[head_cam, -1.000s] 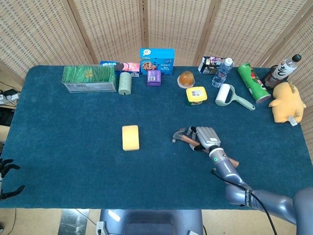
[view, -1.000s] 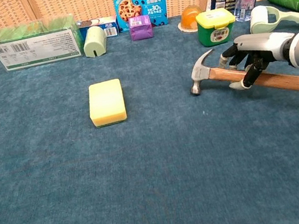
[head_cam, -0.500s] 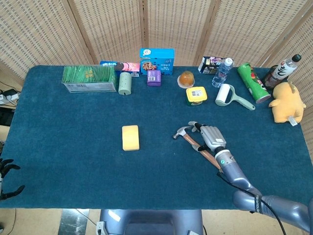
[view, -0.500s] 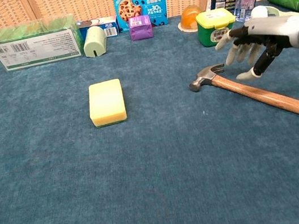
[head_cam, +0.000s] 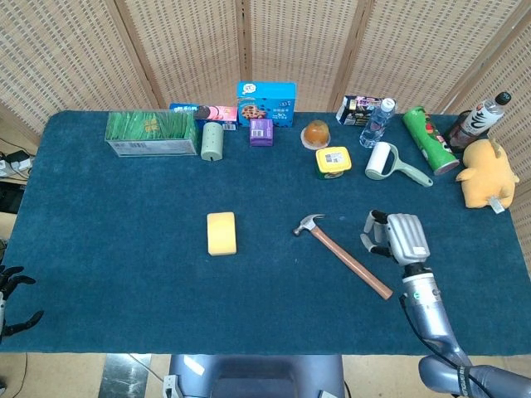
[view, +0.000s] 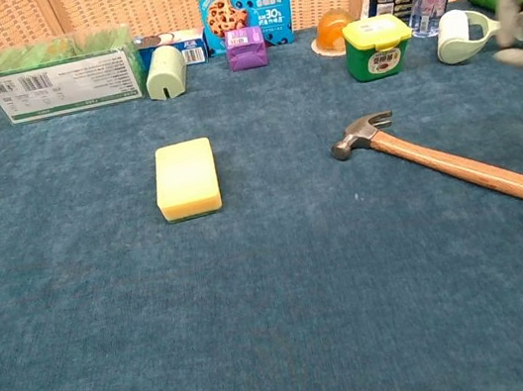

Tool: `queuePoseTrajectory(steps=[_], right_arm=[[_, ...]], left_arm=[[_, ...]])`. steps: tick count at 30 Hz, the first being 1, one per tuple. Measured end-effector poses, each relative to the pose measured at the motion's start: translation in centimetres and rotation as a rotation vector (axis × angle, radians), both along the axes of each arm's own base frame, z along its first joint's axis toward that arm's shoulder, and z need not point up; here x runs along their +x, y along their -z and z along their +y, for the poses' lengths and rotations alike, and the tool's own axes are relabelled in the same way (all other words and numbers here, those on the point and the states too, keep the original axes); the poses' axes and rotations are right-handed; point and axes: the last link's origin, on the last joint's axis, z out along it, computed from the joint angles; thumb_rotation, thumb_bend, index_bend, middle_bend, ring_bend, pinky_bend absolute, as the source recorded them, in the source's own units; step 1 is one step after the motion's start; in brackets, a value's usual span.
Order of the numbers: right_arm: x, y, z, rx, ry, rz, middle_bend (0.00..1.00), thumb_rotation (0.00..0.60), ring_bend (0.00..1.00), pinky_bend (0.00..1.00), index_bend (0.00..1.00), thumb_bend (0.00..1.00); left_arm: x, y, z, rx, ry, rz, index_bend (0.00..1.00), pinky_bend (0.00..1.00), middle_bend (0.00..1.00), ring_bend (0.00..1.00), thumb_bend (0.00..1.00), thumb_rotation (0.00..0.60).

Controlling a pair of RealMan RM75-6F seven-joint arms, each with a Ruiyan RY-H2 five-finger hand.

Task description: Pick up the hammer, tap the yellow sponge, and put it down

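Both hands empty; hammer (head_cam: 343, 255) flat on table (head_cam: 116, 249).
Right hand (head_cam: 397, 238) spread beside handle; careless reach could knock the roller (head_cam: 383, 161). Left hand (head_cam: 15, 303) spread, idle.

Right robot hand (head_cam: 397, 235) empty, fingers loosely curled

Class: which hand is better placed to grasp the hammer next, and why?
The right hand: it hovers just right of the hammer handle, holding nothing. The left hand sits at the table's far left edge.
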Motion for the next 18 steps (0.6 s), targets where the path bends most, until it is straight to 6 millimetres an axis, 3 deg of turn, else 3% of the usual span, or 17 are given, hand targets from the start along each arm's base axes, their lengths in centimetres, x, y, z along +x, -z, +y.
queuePoseTrajectory(steps=[11,18], right_arm=[[-4.9,-2.8,6.5,-0.149,0.068,0.325,0.76,0.600,0.83,0.72,0.64,0.38],[-7.1,-4.2,10.1,-0.183,0.134,0.330,0.76,0.600,0.82,0.70,0.66,0.38]], left_arm=[[0.8,0.8,0.6,0.027,0.080,-0.004,0.33,0.13,0.18,0.07,0.22,0.600],[1.0,0.8,0.2,0.024,0.084,0.003,0.33,0.13,0.18,0.07,0.22,0.600]])
